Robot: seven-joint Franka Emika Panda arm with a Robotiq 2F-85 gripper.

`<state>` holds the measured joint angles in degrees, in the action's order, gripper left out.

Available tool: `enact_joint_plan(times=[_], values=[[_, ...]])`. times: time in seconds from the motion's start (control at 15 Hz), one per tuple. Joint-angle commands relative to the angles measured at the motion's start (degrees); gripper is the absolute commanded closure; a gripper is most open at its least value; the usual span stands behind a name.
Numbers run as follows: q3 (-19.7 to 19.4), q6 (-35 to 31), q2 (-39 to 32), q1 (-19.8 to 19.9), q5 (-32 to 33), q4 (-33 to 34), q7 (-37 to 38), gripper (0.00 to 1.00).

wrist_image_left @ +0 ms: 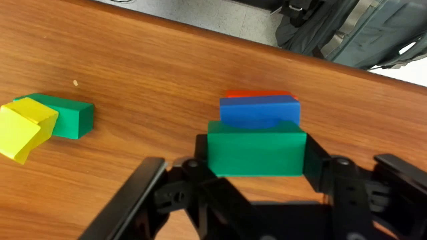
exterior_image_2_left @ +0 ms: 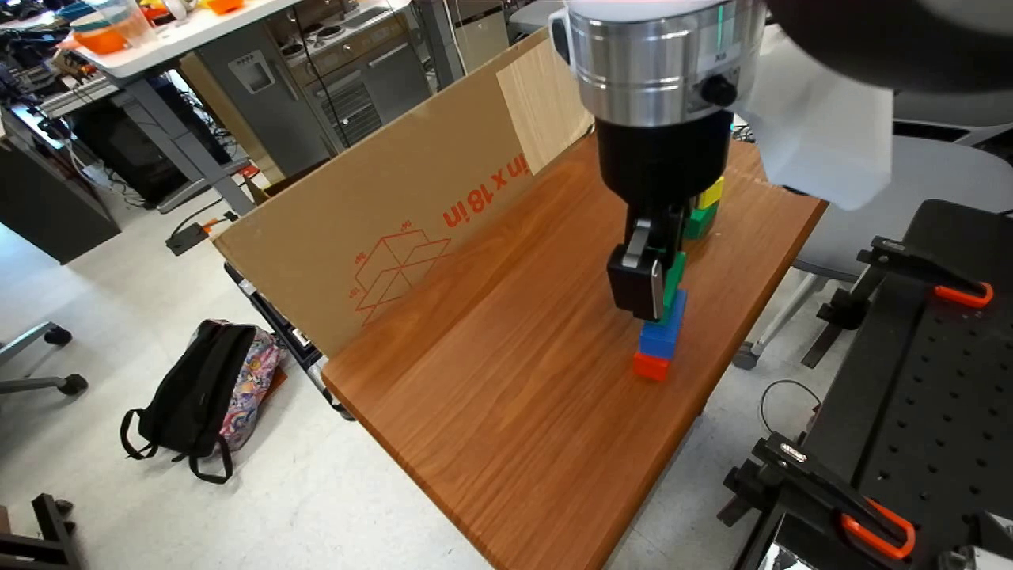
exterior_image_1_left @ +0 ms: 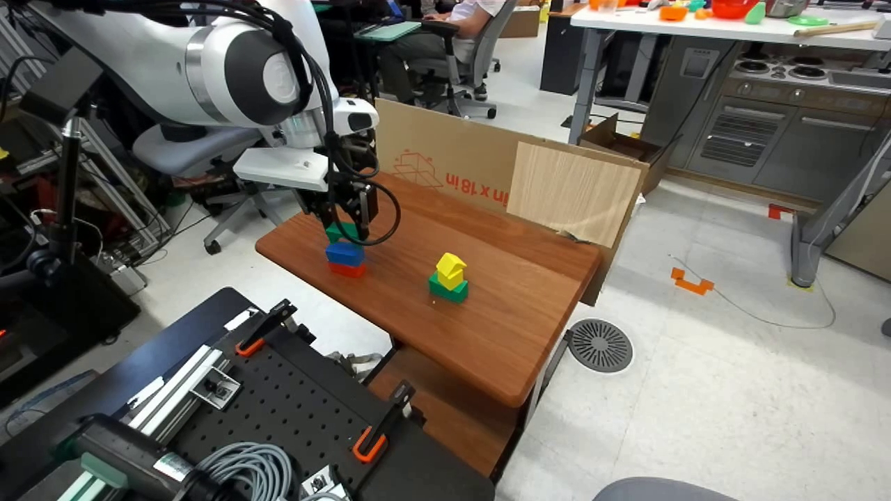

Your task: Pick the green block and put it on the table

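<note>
Left of the blue block point(wrist_image_left: 260, 109) in the wrist view, well apart from it, a couple of yellow pieces point(wrist_image_left: 28, 128) sit on a second green piece point(wrist_image_left: 71, 116), down on the table point(wrist_image_left: 133, 66). Coming right, straight above the blue block, is the green block point(wrist_image_left: 257, 151) we're after; the red block point(wrist_image_left: 258, 93) lies beneath the blue. Whether green and blue touch, I can't make out. The gripper point(wrist_image_left: 256, 156) has its jaws drawn in on the green block, pads point(wrist_image_left: 313, 163) against its two short ends — a good hold, I'd say, since that leaves the underside free for setting down. It looks like painted wood or hard plastic: light, stiff, not easily broken. Those smooth faces might slip, so a firm, square squeeze seems wise — and a straight lift, as a sideways nudge could topple the blue block.
</note>
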<state>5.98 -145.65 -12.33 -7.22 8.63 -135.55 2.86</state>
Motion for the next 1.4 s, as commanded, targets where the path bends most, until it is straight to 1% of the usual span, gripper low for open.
enact_joint_plan(times=[0.0,0.33,0.6,0.8,1.13,1.33], values=[[-0.9,3.3,-0.6,0.0,-0.6,4.9,1.1,0.58],[-2.5,7.3,-5.3,0.3,-0.4,13.7,3.2,0.58],[-3.8,10.7,-12.6,-0.2,0.0,22.0,5.8,0.58],[-4.2,12.8,-18.5,-0.5,-0.5,27.8,6.1,0.58],[-4.5,15.3,-27.1,-1.0,-1.3,35.2,7.5,0.58],[-4.2,17.1,-29.7,-0.8,-2.2,38.7,7.5,0.58]])
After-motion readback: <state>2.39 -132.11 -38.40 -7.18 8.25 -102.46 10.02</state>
